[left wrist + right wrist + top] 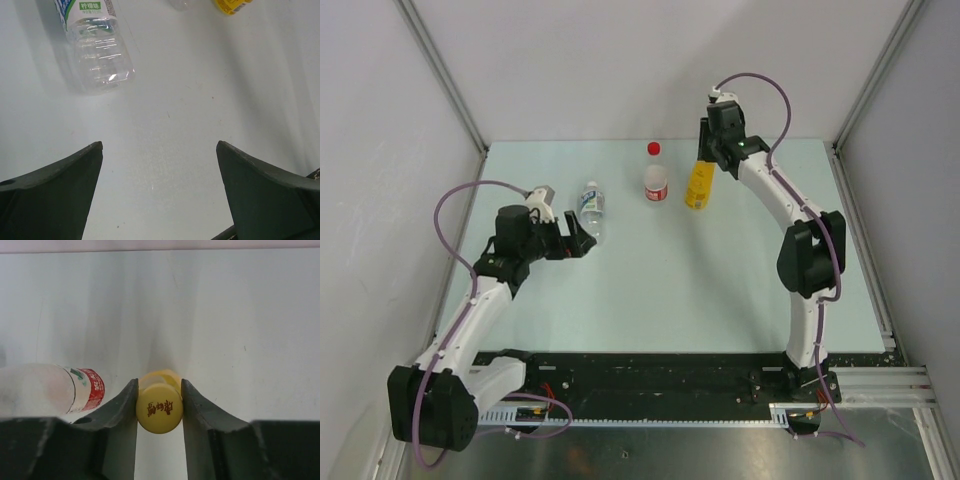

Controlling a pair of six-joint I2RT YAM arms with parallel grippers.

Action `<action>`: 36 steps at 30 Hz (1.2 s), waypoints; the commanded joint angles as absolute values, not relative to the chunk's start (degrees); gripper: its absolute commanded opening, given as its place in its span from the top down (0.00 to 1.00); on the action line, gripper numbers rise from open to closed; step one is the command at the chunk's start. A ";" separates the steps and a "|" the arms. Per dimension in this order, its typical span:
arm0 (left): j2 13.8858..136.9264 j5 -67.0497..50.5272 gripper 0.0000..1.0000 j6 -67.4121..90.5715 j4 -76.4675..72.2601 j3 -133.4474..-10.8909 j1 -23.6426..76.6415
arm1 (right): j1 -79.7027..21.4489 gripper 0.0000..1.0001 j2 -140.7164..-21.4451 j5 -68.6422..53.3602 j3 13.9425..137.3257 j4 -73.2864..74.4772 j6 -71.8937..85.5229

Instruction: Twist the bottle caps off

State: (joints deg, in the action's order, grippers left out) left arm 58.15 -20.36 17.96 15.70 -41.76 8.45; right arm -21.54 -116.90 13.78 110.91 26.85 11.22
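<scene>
The yellow-orange bottle (698, 187) stands on the table, and its yellow cap (159, 408) is clamped between the fingers of my right gripper (159, 382), which reaches it from above (705, 152). The bottle with the red-white label (657, 184) stands just left of it and also shows in the right wrist view (50, 389). A red cap (653, 149) sits on top of it. The bottle with the blue-white label (592, 208) stands upright, also in the left wrist view (97, 50). My left gripper (578, 240) is open and empty (160, 145) just short of its base. I cannot make out the white cap.
The pale green table top (720, 290) is walled by white panels at the back and both sides. A black rail (650, 375) with the arm bases runs along the near edge.
</scene>
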 commanded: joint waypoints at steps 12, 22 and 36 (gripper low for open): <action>58.40 -22.78 0.01 15.95 15.28 -50.77 8.09 | -20.34 0.91 -107.66 5.90 111.64 27.93 11.86; 57.38 -28.23 0.01 13.96 15.25 -58.83 8.11 | -20.23 0.93 -92.90 -0.41 109.84 28.94 10.25; 56.72 -47.79 0.00 10.67 14.68 -66.35 8.17 | -19.93 0.97 -85.45 -43.50 101.06 16.06 23.58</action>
